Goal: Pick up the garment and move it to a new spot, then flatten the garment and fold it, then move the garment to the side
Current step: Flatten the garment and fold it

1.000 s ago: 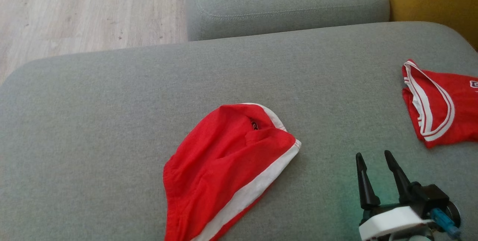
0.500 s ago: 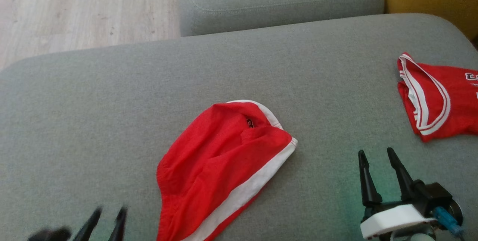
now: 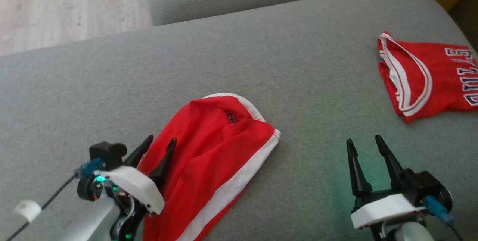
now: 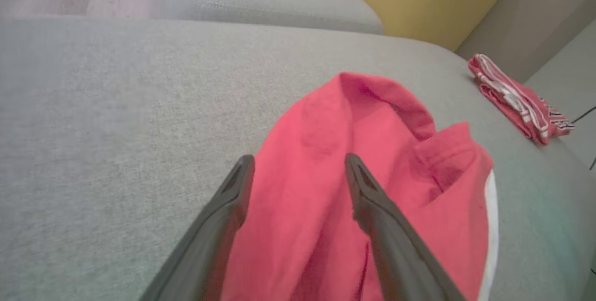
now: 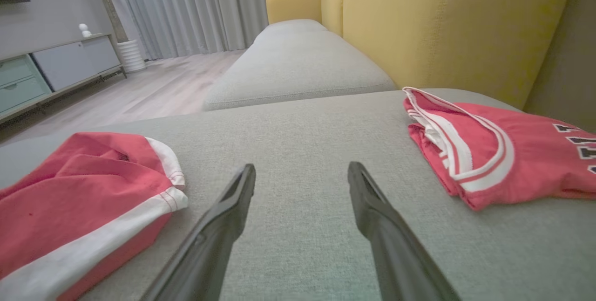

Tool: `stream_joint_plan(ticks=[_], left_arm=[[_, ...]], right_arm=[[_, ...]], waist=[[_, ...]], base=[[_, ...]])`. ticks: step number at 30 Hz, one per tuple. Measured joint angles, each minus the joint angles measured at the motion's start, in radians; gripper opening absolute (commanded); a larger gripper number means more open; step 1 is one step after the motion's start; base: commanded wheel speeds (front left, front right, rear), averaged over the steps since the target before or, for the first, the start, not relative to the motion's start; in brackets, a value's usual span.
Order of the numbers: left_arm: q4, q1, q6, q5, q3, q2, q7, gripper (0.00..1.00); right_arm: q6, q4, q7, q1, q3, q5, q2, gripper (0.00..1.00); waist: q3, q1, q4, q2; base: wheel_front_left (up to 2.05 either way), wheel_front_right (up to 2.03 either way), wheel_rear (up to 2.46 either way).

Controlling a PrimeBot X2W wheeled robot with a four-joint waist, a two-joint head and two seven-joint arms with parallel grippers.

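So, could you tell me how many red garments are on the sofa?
2: a white-banded garment mid-cushion by the left gripper, and a lettered garment at the far right.

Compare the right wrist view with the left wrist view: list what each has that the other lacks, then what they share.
Right wrist view, not left: curtains, a cabinet, the open right pincer. Left wrist view, not right: the open left pincer over the red shorts edge. Shared: those shorts, the folded red jersey, grey cushion, yellow backrest.
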Motion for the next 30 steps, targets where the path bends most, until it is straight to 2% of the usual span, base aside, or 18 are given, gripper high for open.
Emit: stream_joint_plan(ticks=[4,9,10,11,15,21,30], left_arm=[[0.104,-0.022,-0.054,-0.050,-0.026,-0.022,0.096,1.00],[0.154,-0.042,-0.083,-0.101,-0.048,-0.023,0.170,1.00],[0.156,-0.051,-0.088,-0.104,-0.052,-0.023,0.175,0.73],[0.157,-0.057,-0.088,-0.104,-0.058,-0.024,0.175,0.00],[0.157,-0.062,-0.088,-0.111,-0.082,-0.022,0.140,0.00],[0.215,-0.146,-0.094,-0.065,-0.063,-0.015,-0.035,0.00],[0.331,-0.296,-0.095,-0.025,-0.042,0.015,-0.120,0.00]], right_arm=[[0.000,0.002,0.000,0.002,0.001,0.000,0.000,1.00],[0.000,0.001,0.000,0.002,0.002,0.000,0.000,1.00],[0.000,0.001,0.000,0.002,0.002,0.000,0.000,1.00],[0.000,0.001,0.000,0.001,0.003,0.000,0.000,1.00],[0.000,0.001,0.000,0.000,0.002,0.000,0.000,1.00],[0.000,0.002,0.000,-0.017,0.006,0.000,0.000,1.00],[0.000,0.003,0.000,-0.035,0.015,0.002,0.000,1.00]], waist=[[0.009,0.0000,-0.029,0.0000],[0.025,-0.0001,-0.051,0.0000],[0.026,0.0000,-0.054,0.0000],[0.027,0.0000,-0.057,0.0000],[0.032,0.0000,-0.068,0.0000],[0.030,-0.0001,-0.084,0.0000],[0.035,-0.0002,-0.125,0.0000]], base=[[0.00,0.00,0.00],[0.00,0.00,0.00],[0.00,0.00,0.00],[0.00,0.00,0.00],[0.00,0.00,0.00],[0.00,0.00,0.00],[0.00,0.00,0.00]])
